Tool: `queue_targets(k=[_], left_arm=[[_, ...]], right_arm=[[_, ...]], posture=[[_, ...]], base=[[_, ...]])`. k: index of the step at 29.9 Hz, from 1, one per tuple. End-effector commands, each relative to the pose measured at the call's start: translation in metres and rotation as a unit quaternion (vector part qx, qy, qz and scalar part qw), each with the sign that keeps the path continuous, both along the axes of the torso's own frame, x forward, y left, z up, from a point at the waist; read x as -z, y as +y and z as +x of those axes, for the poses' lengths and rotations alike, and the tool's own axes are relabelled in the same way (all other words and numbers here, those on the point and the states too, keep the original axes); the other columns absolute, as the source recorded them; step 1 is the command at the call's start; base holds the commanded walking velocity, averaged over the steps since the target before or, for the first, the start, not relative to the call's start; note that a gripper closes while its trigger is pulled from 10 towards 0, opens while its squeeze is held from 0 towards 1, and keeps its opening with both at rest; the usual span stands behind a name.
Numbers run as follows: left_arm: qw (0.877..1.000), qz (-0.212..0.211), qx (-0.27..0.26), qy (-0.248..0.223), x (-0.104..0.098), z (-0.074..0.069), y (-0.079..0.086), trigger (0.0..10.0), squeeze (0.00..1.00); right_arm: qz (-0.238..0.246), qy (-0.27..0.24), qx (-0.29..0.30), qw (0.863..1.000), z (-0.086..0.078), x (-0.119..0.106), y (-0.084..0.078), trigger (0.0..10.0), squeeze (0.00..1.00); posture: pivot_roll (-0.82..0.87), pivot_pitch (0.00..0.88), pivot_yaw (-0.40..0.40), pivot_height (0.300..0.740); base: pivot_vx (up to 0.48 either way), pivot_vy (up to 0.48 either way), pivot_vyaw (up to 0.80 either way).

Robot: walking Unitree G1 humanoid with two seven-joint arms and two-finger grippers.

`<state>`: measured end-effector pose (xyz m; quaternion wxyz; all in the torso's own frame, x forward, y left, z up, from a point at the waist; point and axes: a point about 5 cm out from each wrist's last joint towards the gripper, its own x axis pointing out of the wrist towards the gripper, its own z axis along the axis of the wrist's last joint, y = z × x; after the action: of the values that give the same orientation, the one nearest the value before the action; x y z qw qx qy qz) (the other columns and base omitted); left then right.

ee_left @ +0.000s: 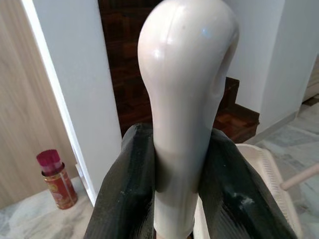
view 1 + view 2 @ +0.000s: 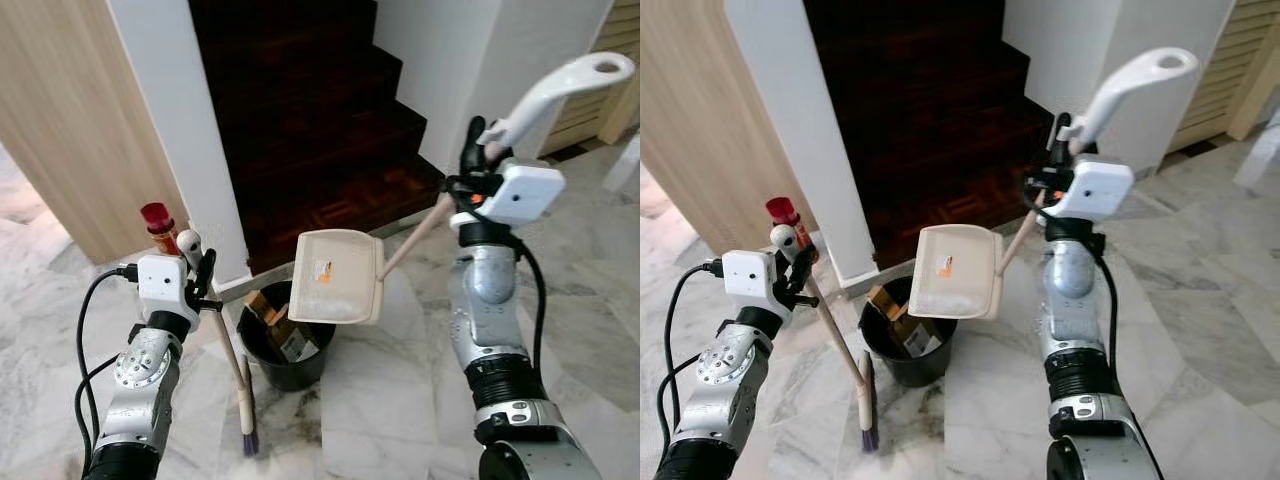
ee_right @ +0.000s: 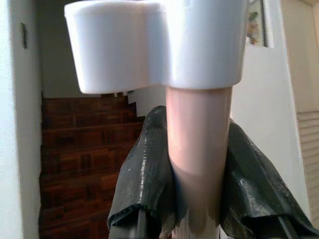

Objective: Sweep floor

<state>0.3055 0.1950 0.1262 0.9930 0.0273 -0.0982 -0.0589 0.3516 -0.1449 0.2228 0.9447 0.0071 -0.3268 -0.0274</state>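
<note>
Right gripper (image 2: 1058,140) clamped on dustpan (image 2: 955,272) handle, pan tilted above bin (image 2: 902,345) — debris may spill past the rim. Left gripper (image 2: 203,270) clamped on broom (image 2: 236,365), nearer left.

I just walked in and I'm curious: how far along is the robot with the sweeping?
It looks near the end. The right gripper holds the dustpan tipped over the black bin, which already holds rubbish. The pan looks nearly empty. The left gripper holds the broom, its head resting on the floor. What seems left is finishing the emptying; I can't judge the rest of the floor.
</note>
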Motion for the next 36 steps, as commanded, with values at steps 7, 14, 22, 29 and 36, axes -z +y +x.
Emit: queue_targets(k=[7, 14, 22, 29, 36], left_arm=[[0.999, 0.032, 0.01, -0.036, -0.014, 0.001, -0.001, 10.0, 0.0], [0.999, 0.036, 0.014, -0.037, -0.014, 0.001, -0.004, 10.0, 0.0], [0.998, 0.044, 0.019, -0.037, -0.014, 0.0, -0.005, 10.0, 0.0], [0.998, 0.048, 0.024, -0.038, -0.013, 0.0, -0.007, 10.0, 0.0], [0.998, 0.051, 0.028, -0.04, -0.014, 0.0, -0.008, 10.0, 0.0]], right_arm=[[-0.058, -0.124, -0.046, 0.99, -0.023, -0.035, 0.036, 10.0, 0.0], [-0.086, -0.138, -0.088, 0.983, -0.036, -0.032, 0.058, 10.0, 0.0], [-0.121, -0.152, -0.112, 0.974, -0.048, -0.027, 0.072, 10.0, 0.0], [-0.147, -0.164, -0.139, 0.965, -0.06, -0.023, 0.085, 10.0, 0.0], [-0.183, -0.194, -0.158, 0.951, -0.073, -0.024, 0.1, 10.0, 0.0]], posture=[[0.08, 0.055, 0.032, 0.74], [0.08, 0.059, 0.032, 0.74], [0.08, 0.065, 0.032, 0.74], [0.08, 0.064, 0.031, 0.74], [0.08, 0.063, 0.032, 0.74]], base=[[0.0, 0.0, 0.0], [0.0, 0.0, 0.0], [0.0, 0.0, 0.0], [0.0, 0.0, 0.0], [0.0, 0.0, 0.0]])
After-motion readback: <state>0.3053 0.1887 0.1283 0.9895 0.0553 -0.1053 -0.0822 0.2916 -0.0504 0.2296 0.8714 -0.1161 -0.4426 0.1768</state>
